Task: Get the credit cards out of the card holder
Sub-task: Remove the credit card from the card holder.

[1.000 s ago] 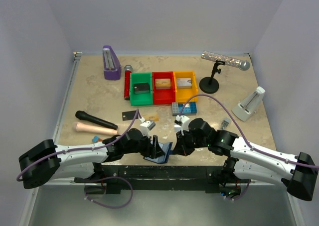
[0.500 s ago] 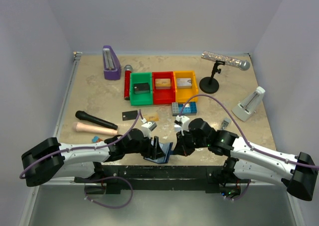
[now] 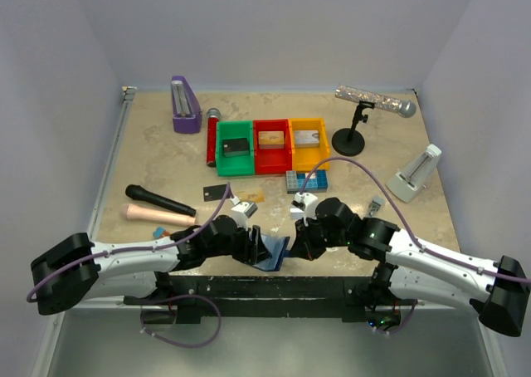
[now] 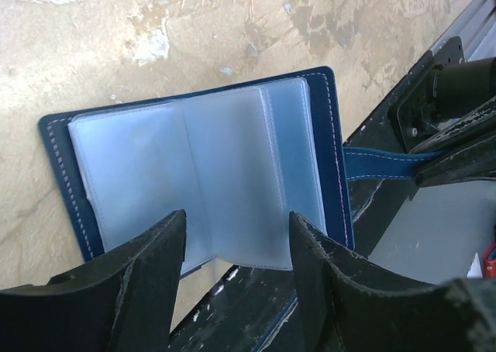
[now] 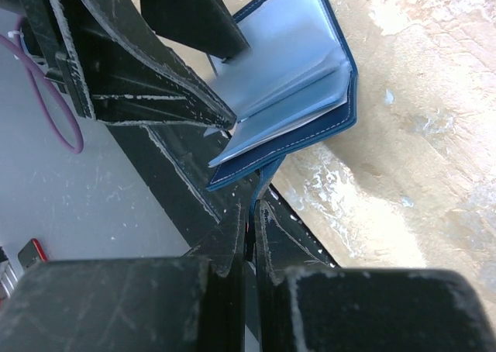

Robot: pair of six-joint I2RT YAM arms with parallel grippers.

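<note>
Navy card holder [image 3: 267, 252]: lower centre of the overhead frame, now splayed flatter than a second ago; pockets [image 4: 194, 181] look empty.
Left gripper [image 4: 236, 232]: spread above the pockets.
Right gripper [image 5: 252, 212]: pinching the snap tab [image 4: 380, 163].
Black credit card [image 3: 215, 192]: loose, upper left of the holder; extraction likely finished.

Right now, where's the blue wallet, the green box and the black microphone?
card holder [image 4: 225, 174], left wrist view, on a pale inner pocket.
green box [image 3: 235, 168], top view, on its front wall.
black microphone [image 3: 160, 201], top view, mid-handle.
</note>
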